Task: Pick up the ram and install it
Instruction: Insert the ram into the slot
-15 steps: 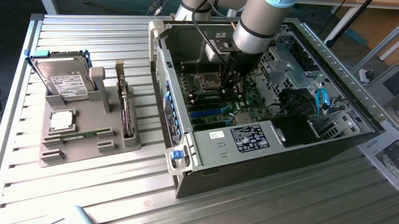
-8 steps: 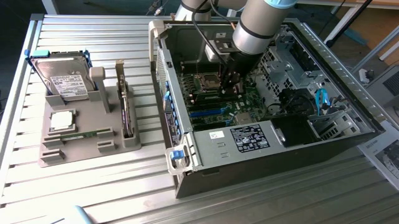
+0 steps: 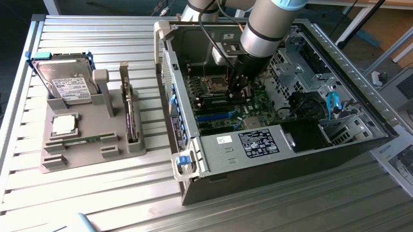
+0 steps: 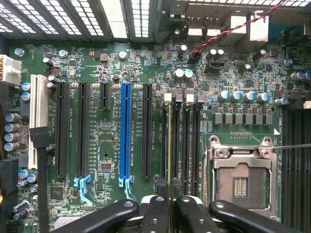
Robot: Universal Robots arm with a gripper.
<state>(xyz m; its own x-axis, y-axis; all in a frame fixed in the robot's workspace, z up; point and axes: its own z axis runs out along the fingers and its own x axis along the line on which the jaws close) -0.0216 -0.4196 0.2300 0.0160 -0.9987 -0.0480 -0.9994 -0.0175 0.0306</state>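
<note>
Open computer case (image 3: 361, 79), end effector (image 4: 170, 200) pinching ram (image 4: 169, 145) edge-on

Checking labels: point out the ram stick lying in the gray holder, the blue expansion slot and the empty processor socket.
Ram stick (image 3: 82, 140): exterior view, middle of its green board.
Blue expansion slot (image 4: 126, 131): wrist view, halfway along its length.
Processor socket (image 4: 240, 184): wrist view, centre of its contact field.

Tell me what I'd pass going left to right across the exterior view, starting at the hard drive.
First the hard drive → brown card → case wall → gripper, gripping a ram → blue cable.
</note>
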